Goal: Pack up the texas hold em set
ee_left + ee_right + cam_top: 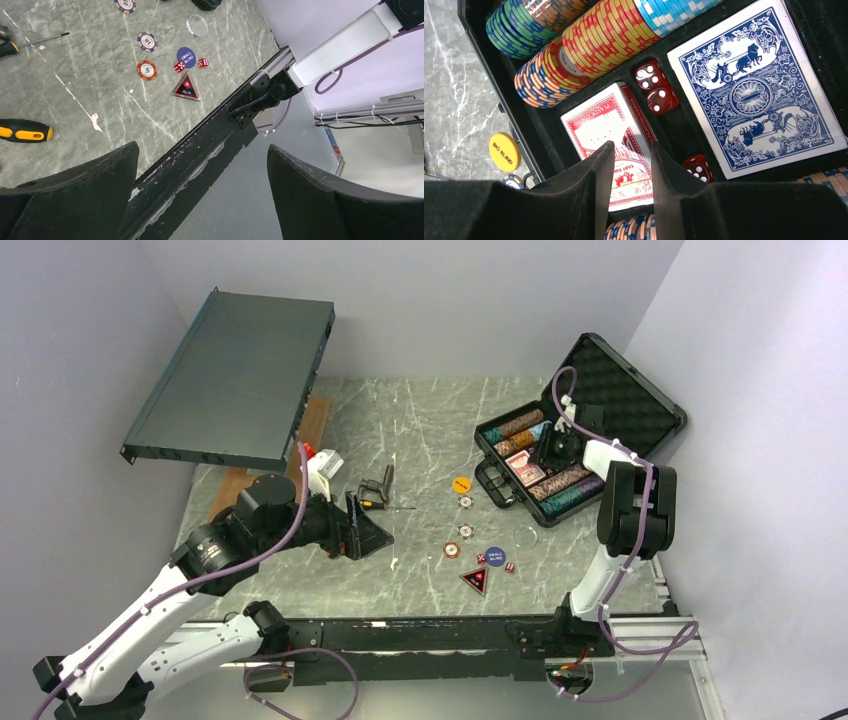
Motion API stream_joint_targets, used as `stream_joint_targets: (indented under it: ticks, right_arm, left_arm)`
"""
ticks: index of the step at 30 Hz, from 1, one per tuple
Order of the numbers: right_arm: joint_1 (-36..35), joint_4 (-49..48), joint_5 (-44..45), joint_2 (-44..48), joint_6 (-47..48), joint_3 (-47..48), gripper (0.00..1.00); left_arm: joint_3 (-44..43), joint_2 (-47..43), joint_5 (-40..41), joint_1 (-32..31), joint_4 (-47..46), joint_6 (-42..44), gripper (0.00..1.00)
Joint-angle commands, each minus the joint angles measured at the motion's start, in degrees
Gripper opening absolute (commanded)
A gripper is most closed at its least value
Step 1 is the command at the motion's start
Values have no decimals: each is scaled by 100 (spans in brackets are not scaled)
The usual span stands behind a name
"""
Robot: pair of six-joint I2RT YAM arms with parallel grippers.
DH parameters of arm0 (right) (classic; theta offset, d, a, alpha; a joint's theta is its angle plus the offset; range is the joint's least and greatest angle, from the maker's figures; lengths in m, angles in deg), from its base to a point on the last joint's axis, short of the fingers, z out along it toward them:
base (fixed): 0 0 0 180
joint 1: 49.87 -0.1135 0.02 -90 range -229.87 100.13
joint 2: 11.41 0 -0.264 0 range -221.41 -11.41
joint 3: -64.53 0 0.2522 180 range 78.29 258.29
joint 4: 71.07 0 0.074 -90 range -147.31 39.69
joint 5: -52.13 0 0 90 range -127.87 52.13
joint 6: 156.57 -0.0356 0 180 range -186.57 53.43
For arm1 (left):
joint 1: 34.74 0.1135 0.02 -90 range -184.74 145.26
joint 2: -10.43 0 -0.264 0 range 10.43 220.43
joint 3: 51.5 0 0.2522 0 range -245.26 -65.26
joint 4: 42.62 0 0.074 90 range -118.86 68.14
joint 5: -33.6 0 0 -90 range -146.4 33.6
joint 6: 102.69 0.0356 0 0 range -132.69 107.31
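Right hand (pixel 633 148): fingers nearly together, nothing held; red deck (pixel 596 120) lies directly beneath, inside the case (pixel 640 400). Dice (pixel 649 77) just beyond the tips may be knocked loose. Left hand (pixel 202 147): spread wide, empty; flat chips (pixel 147 41) ahead on the desk (pixel 75 80) may be pushed away.

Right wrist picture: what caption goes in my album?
Right claw at the red deck in the case, beside red dice and a blue deck.

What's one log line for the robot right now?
right gripper: narrow gap over red deck in case | left gripper: open, empty | loose: chips, dice
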Motion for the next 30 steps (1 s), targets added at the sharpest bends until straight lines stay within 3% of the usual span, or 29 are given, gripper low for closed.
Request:
stream_joint_targets:
  ticks: [1,6,9,13,16,21,26,28,30]
  right_arm:
    - [-94,-214,-888,128,-502,-308,34]
    - [-102,-32,-503,56,-160,-31,41]
    - [-205,375,150,222,118,344,50]
    - [-575,742,1031,730,156,555,72]
    - [-1073,993,1926,1322,141,542,96]
    - [-2051,1554,2943,2397,-45,313,100]
    - [-2214,1878,1909,3587,-1833,-564,100]
    - [-2219,2018,985,3921,-1949,-917,100]
    - [-2221,2235,723,4236,-2252,-1322,100]
  left_arm:
    - [-123,-71,-79,-7,-152,-119,99]
    - [-115,-96,-66,-6,-171,-140,99]
    - [-123,-83,-54,-10,-135,-143,99]
    - [-134,-60,18,-9,-73,-148,99]
    - [-106,-82,90,-5,-61,-215,99]
    - [124,-237,178,-7,-22,-386,100]
    - [478,-470,206,-10,-53,-496,100]
    - [581,-501,182,-8,-54,-500,99]
    - [673,-539,156,-9,-81,-496,99]
